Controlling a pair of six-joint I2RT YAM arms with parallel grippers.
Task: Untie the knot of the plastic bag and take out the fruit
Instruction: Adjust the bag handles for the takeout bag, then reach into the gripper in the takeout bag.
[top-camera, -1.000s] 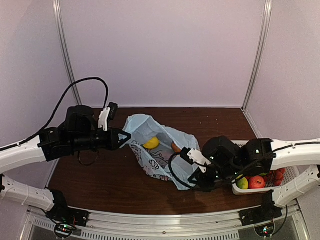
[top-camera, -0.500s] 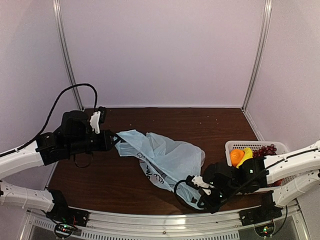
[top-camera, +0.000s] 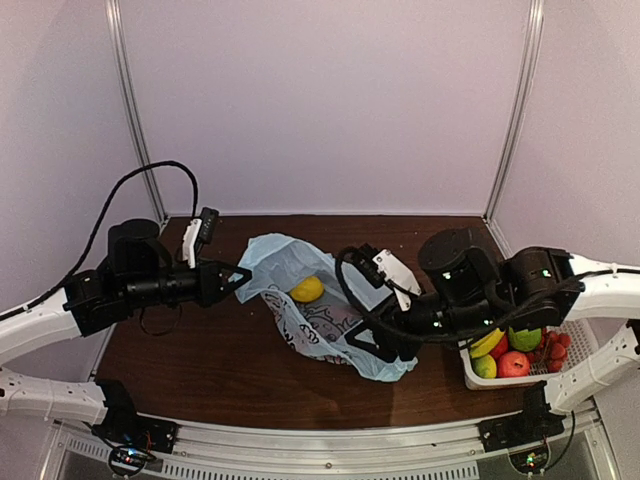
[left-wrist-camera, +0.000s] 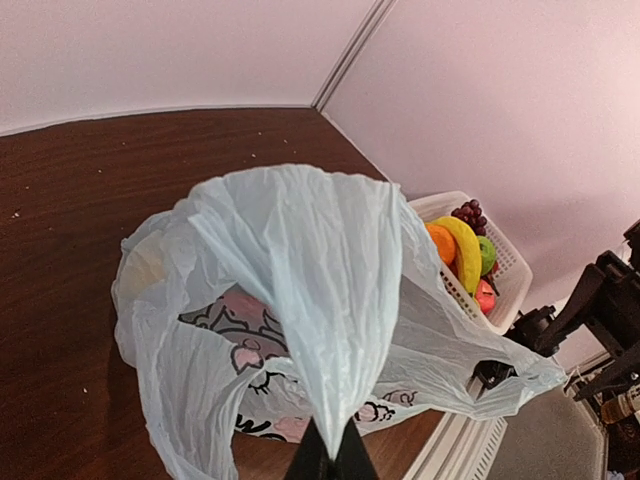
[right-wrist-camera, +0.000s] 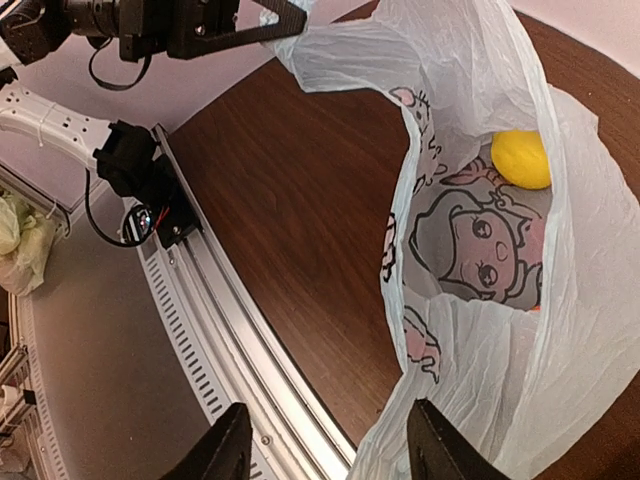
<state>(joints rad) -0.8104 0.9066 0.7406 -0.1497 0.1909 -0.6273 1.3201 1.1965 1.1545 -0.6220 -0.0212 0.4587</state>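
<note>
1. The L hand (top-camera: 238, 279) is shut tight on a pinch of thin plastic. That pinch is the rim of the bag (top-camera: 318, 318), at its back-left end.
2. The L hand holds that bit of rim up, so the plastic pulls into a tall point at the fingers.
3. The bag is light blue & see-thru, w/ black & pink cartoon faces on it. It lies in the middle of the brown surface (top-camera: 200, 350), btwn the 2 arms.
4. The bag's mouth gapes wide open.
5. A yellow lemon (right-wrist-camera: 521, 158) sits inside the bag, toward the back. You can see it thru the open top.
6. The R hand (right-wrist-camera: 330, 405) is open, w/ its 2 fingers spread apart. It is up high at the bag's front-right corner.
7. The bag's floppy edge hangs just beside one R finger, but the R hand grips nothing.
8. A white basket (left-wrist-camera: 512, 262) sits at the R side of the surface, apart from the bag.
9. In the basket are a banana (left-wrist-camera: 462, 245), an orange (left-wrist-camera: 440, 242), dark grapes (left-wrist-camera: 468, 213) & a green apple (left-wrist-camera: 487, 252). There is sth red in there too, but I can't tell what it is.
10. From above, the R arm reaches across in front of the basket & hides part of it.
</note>
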